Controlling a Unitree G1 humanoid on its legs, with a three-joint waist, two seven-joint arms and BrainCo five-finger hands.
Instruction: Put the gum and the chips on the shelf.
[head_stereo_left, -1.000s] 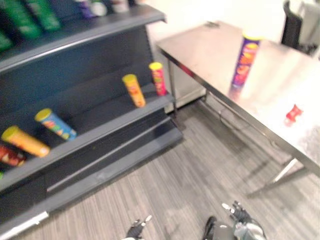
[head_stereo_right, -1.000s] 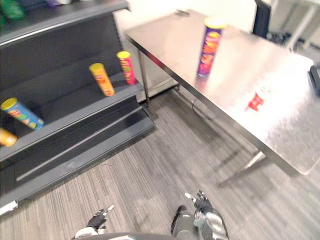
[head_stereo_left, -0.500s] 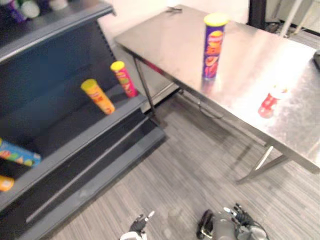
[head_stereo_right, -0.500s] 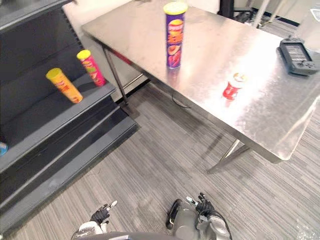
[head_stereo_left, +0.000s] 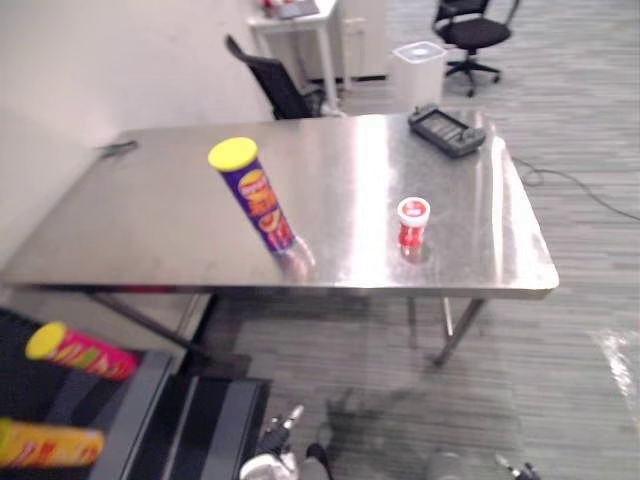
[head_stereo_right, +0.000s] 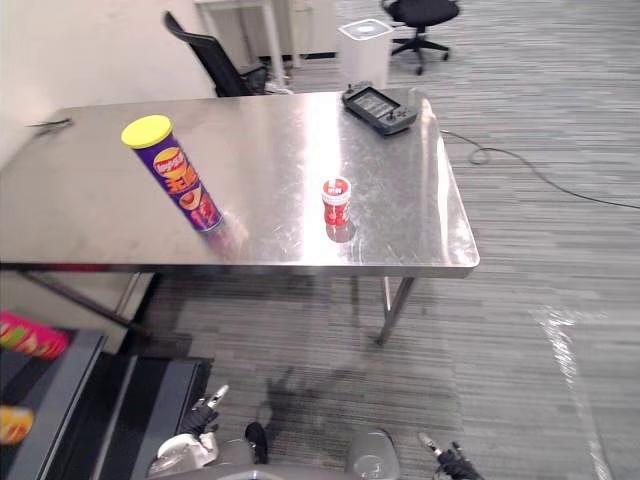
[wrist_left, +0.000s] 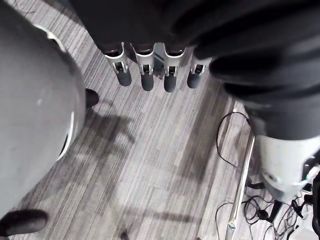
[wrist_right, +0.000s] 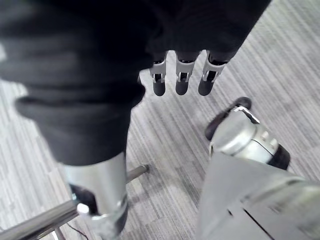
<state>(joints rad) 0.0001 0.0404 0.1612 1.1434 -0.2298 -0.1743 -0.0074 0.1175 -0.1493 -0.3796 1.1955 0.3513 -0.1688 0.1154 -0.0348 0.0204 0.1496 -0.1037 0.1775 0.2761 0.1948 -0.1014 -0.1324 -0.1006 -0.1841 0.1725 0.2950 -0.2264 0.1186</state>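
Near the table's front edge, tall chips may topple if bumped reaching the gum; left hand and right hand hang loose-fingered, empty.

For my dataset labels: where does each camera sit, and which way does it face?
Left eye view: on the head, looking down at the table with chips can and gum tub; left hand below.
Right eye view: beside it, same scene; right hand below.
Left wrist view: behind the left hand's straight fingers, facing the floor.
Right wrist view: likewise behind the right hand's fingers.
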